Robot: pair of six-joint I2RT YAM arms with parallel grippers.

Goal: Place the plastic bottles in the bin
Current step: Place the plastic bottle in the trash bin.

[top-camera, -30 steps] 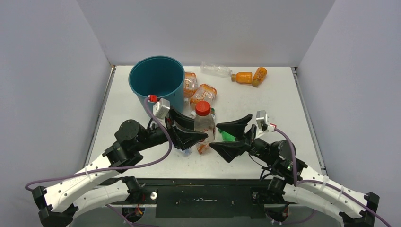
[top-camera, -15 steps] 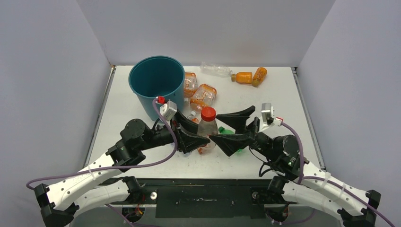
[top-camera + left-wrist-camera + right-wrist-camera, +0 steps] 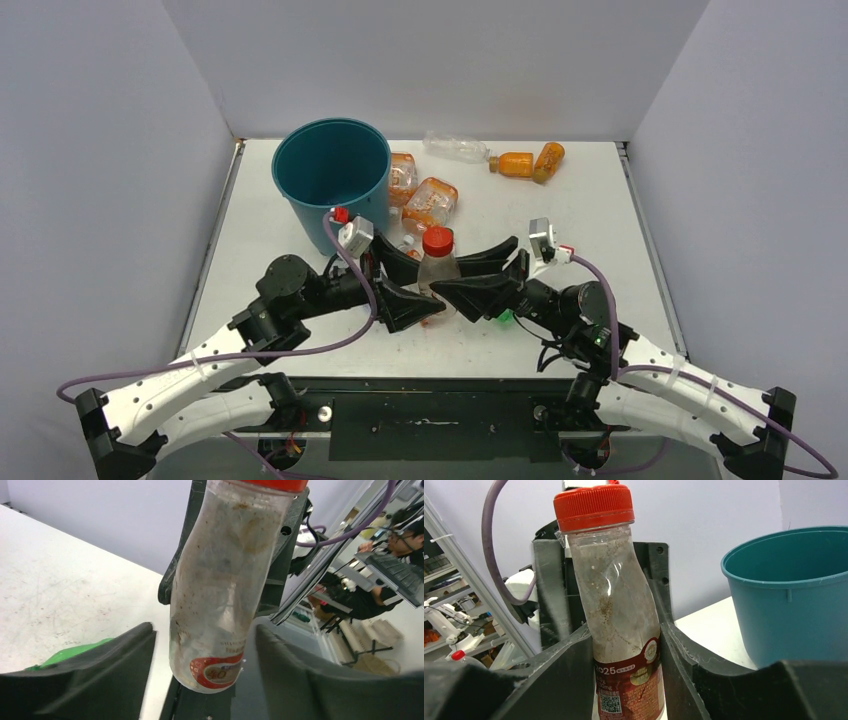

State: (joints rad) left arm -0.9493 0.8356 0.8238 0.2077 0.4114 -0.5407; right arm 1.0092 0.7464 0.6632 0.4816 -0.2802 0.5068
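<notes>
A clear plastic bottle [image 3: 437,265] with a red cap and a red label stands upright between both grippers, just in front of the teal bin [image 3: 332,165]. My right gripper [image 3: 447,276] is shut on its lower body [image 3: 621,630], and the fingers [image 3: 569,675] press both sides. My left gripper [image 3: 427,290] is open around the same bottle [image 3: 220,595], with a gap on each side of it. A green bottle [image 3: 506,317] lies under the right arm. Two clear orange-labelled bottles [image 3: 430,200] lie beside the bin.
At the back of the table lie a clear bottle [image 3: 455,148] and two orange bottles [image 3: 515,163]. Grey walls enclose the table on three sides. The bin's rim [image 3: 784,577] rises close on the right in the right wrist view.
The right gripper has moved in from the right and shut on the bottle. The left gripper, which was holding it, has opened. The bottle has shifted slightly toward the front.
</notes>
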